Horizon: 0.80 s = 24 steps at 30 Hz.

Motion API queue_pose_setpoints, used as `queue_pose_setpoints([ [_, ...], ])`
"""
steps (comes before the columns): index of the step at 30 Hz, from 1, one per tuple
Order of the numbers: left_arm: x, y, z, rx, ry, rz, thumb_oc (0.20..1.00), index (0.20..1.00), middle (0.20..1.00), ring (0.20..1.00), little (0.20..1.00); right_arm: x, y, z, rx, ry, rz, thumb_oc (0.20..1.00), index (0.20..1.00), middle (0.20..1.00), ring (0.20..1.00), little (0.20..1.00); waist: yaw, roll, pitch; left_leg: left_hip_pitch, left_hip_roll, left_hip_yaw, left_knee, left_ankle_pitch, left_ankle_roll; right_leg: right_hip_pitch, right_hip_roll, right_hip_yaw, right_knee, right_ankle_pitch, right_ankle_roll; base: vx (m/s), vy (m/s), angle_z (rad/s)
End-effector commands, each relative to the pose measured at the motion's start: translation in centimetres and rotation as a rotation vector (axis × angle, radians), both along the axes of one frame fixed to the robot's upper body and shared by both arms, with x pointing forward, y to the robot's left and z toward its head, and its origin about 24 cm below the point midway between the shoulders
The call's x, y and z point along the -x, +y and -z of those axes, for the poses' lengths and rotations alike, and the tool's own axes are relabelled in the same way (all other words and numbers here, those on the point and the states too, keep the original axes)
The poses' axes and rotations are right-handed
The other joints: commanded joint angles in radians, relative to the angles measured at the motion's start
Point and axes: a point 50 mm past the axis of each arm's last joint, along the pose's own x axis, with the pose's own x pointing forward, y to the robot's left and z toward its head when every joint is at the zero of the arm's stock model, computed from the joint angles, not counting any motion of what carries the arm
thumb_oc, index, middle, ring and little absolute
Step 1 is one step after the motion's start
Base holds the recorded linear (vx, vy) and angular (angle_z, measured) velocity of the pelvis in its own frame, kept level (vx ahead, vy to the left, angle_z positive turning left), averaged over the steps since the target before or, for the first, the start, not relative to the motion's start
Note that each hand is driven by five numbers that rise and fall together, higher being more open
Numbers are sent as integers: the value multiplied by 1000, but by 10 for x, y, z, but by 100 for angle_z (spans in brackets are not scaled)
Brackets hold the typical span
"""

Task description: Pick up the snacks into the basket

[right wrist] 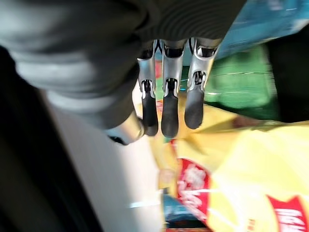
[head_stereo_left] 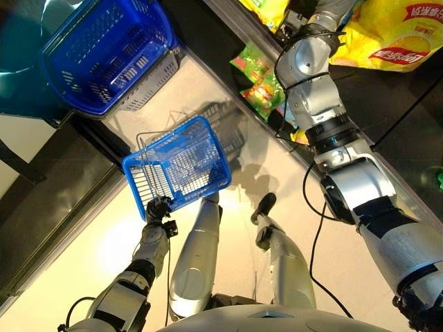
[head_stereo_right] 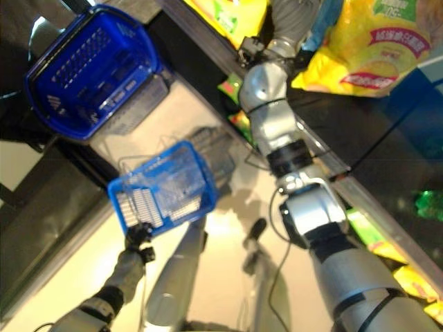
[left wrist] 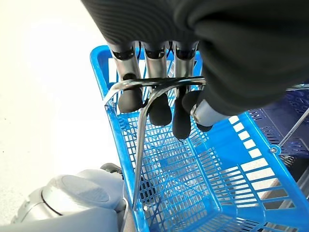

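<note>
The right hand [right wrist: 169, 104] reaches up toward the upper right of the left eye view, where the snack shelf sits; in its own wrist view the fingers [right wrist: 170, 108] hang straight and relaxed, holding nothing, with their dark tips just above a yellow snack bag [right wrist: 251, 159]. That bag looks light, puffy and crinkly, with a glossy film that is likely slippery and contents that would probably crush under a hard squeeze, so the safest hold seems to be a gentle pinch across a sealed edge or a loose fold rather than a clamp on the middle. It lies just beyond the fingertips, whether touching or a little apart cannot be told, and a green packet [right wrist: 241, 79] shows behind it. In the left eye view the large yellow bag [head_stereo_left: 398, 34] fills the upper right corner past the arm, and a green and red packet [head_stereo_left: 259, 79] lies lower on the shelf beside the forearm. In the lower left, the left hand [left wrist: 159, 104] is curled round the wire handle [left wrist: 140, 125] of a light blue basket [head_stereo_left: 181, 169], which hangs empty, well apart from the snacks. A darker blue basket [head_stereo_left: 104, 52] sits in the upper left.
</note>
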Motion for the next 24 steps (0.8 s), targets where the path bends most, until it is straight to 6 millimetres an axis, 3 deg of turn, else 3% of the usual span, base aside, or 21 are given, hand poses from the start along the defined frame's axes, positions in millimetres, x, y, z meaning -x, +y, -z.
queue_pose_setpoints([
  [1, 34, 24, 15, -51, 72, -59, 200, 200, 200, 200, 200, 19, -20, -17, 24, -152, 60, 1000, 1000, 1000, 1000, 1000, 2, 4, -5, -1, -68, 29, 23, -48, 20, 30, -55, 42, -38, 99, 60, 0, 0, 0],
  [10, 36, 23, 16, -47, 72, -71, 200, 200, 200, 200, 200, 27, -7, -10, 96, -181, 71, 1000, 1000, 1000, 1000, 1000, 0, 10, -13, 0, -66, 33, 22, -49, 23, 22, -54, 45, -33, 96, 59, 0, 0, 0],
  [15, 35, 19, 17, -52, 70, -60, 200, 200, 200, 200, 200, 10, -9, -6, 43, -72, 173, 1000, 1000, 1000, 1000, 1000, 8, 13, -12, -10, -69, 30, 22, -48, 23, 20, -53, 43, -38, 97, 58, 0, 0, 0],
  [18, 33, 13, 17, -54, 66, -35, 200, 200, 200, 200, 200, -3, -22, 3, 6, 30, 306, 1000, 1000, 1000, 1000, 1000, 15, 20, -9, -18, -74, 25, 18, -46, 24, 19, -52, 36, -45, 97, 60, 0, 0, 0],
  [24, 27, 7, 13, -60, 41, -6, 200, 200, 200, 200, 200, -17, -28, 11, 42, 152, 399, 1000, 1000, 1000, 1000, 1000, 28, 30, -7, -36, -83, 17, 23, -49, 25, 16, -54, 27, -51, 99, 62, 17, 0, 3],
])
